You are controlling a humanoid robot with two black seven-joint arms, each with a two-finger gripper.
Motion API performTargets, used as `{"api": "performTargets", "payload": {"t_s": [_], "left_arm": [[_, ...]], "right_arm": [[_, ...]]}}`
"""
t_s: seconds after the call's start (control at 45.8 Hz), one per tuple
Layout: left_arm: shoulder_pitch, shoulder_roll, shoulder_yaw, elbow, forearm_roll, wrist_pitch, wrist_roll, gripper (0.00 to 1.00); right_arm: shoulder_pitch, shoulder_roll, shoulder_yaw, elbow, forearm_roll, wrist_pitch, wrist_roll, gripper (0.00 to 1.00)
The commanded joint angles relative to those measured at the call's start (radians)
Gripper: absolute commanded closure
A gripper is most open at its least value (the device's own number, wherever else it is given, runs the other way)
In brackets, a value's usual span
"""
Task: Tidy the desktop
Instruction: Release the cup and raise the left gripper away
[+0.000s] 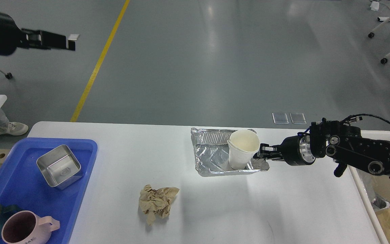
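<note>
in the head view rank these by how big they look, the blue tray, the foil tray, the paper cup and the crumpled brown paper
1. Blue tray, largest, though cut off by the frame's edge and nearest the camera.
2. Foil tray.
3 and 4. Paper cup and crumpled brown paper look about alike, and the paper lies nearer the camera, so I won't rank them.
</note>
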Motion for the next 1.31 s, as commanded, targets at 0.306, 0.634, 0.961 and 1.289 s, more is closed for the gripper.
{"api": "performTargets", "payload": {"t_s": [0.306,0.634,0.961,1.289], "left_arm": [[0.069,0.344,0.001,-0.507,0.137,0.143,0.029,0.21],[0.067,0.657,-0.027,-0.677,0.214,0.057,0.023,0.21],[0.078,0.777,-0.028,-0.696,0.252,0.021,0.016,0.21],[0.095,0.802,-0.017,-0.696,0.288,0.014,0.016,0.21]], "right_arm": [[0.0,-0.007,0.0,0.001,0.002,0.0,0.0,1.0],[-0.006,-0.006,-0.006,0.001,0.0,0.0,0.0,1.0],[-0.006,0.0,-0.017,0.001,0.0,0.0,0.0,1.0],[-0.006,0.005,-0.017,0.0,0.0,0.0,0.0,1.0]]}}
